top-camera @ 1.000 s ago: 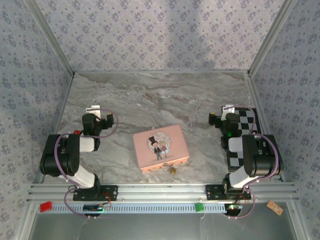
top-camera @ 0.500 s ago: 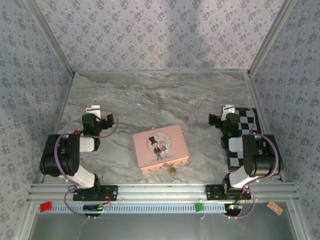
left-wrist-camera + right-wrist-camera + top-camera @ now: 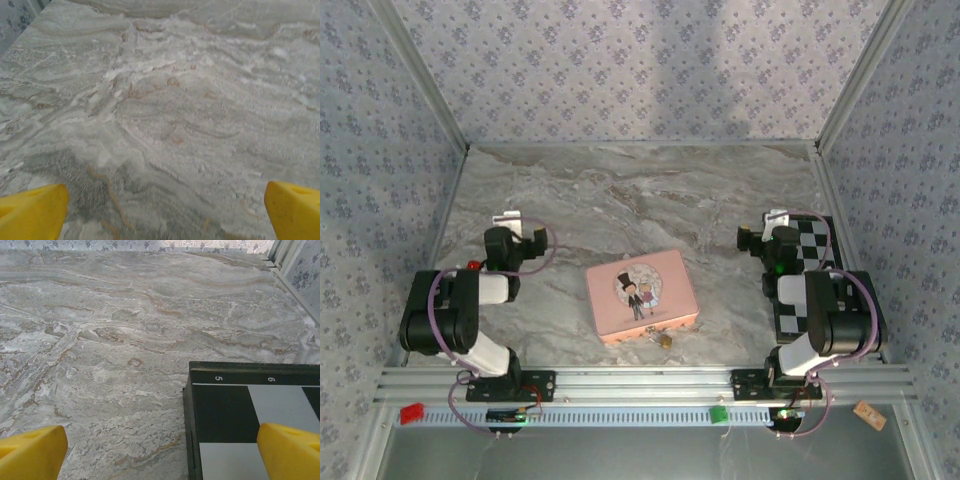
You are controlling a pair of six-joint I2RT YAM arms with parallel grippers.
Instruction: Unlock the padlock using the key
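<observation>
Watching the whole marble desk [image 3: 620,190] now, and nothing on it has stirred in the last second. Both arms sit folded just as they were, so the unlocking hasn't begun. The pink tin [image 3: 641,297] lies near the middle, a touch toward six o'clock. Over at three o'clock, the chequered board [image 3: 250,415] lies flat beneath the right arm. The left pincer [image 3: 162,215], out at nine o'clock, has its yellow fingertips [image 3: 30,212] spread wide with bare marble between them, gripping nothing. Same story on the right pincer [image 3: 160,452]: wide apart, empty, poised by the board's far left corner. And now the little one: the brass padlock [image 3: 665,341] sits at the tin's six o'clock edge, right by the clasp and well apart from both pincers. The key? Too small to pick out from here, so I can't say where it lies. To my eye, the first job is finding it.
</observation>
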